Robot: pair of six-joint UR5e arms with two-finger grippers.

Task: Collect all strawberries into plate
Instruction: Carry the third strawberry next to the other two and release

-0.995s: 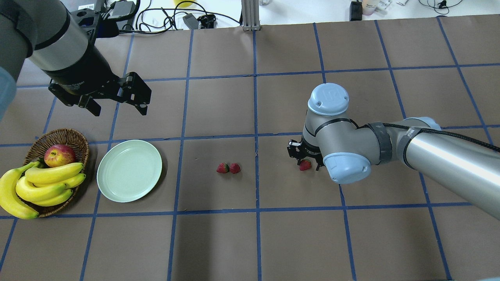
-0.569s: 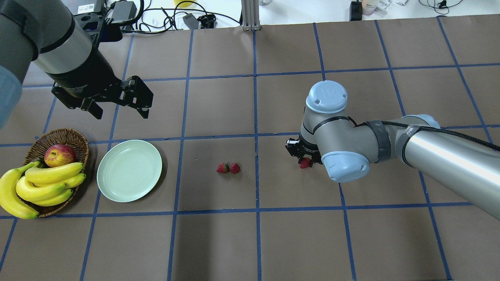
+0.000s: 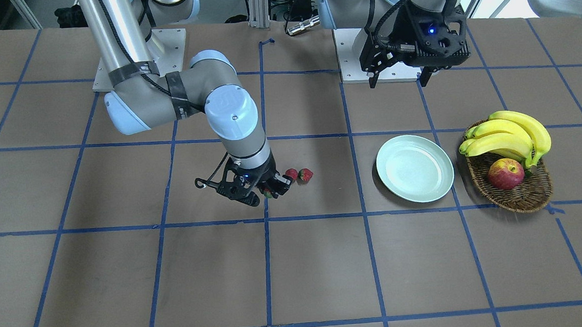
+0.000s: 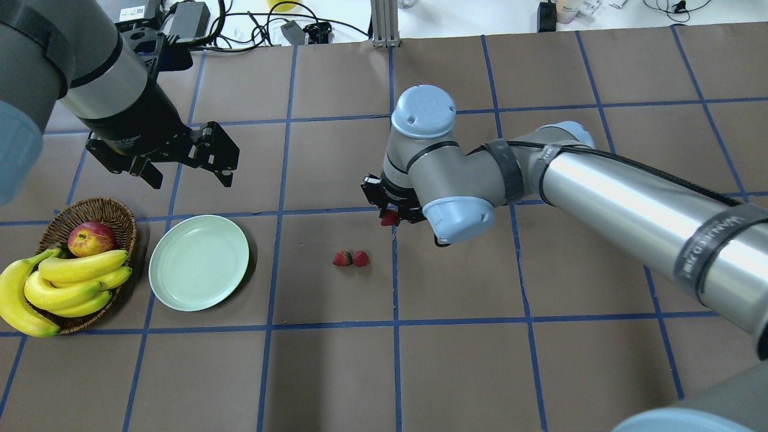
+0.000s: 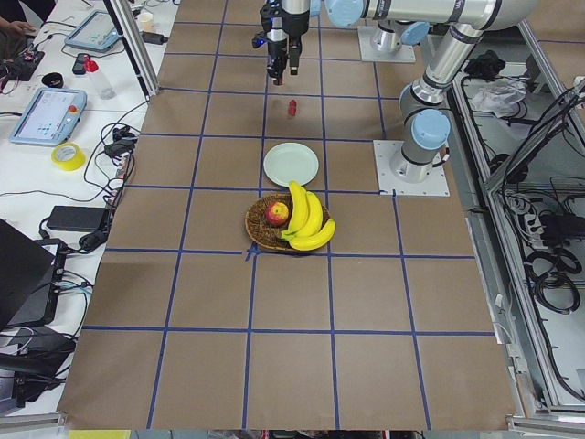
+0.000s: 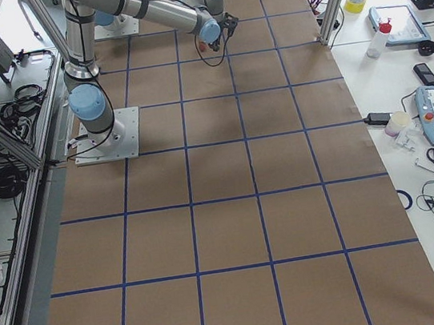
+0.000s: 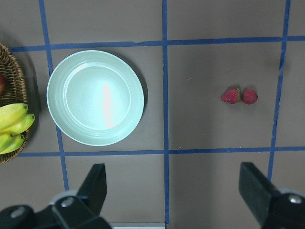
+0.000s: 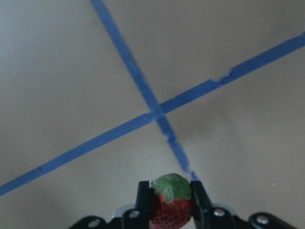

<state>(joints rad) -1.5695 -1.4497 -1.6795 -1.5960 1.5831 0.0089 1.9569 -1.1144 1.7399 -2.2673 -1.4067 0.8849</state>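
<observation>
My right gripper is shut on a red strawberry with a green cap and holds it above the table, over a crossing of blue tape lines. It also shows in the front view. Two more strawberries lie side by side on the table, just in front and to the left of it; they also show in the left wrist view. The pale mint-green plate lies bare further left. My left gripper is open and empty, high above the table behind the plate.
A brown wicker basket with a red-yellow apple and several bananas stands left of the plate. Cables and boxes lie beyond the table's far edge.
My right gripper has risen with the strawberry and carried it left, toward the two others. My left gripper has drifted slightly.
</observation>
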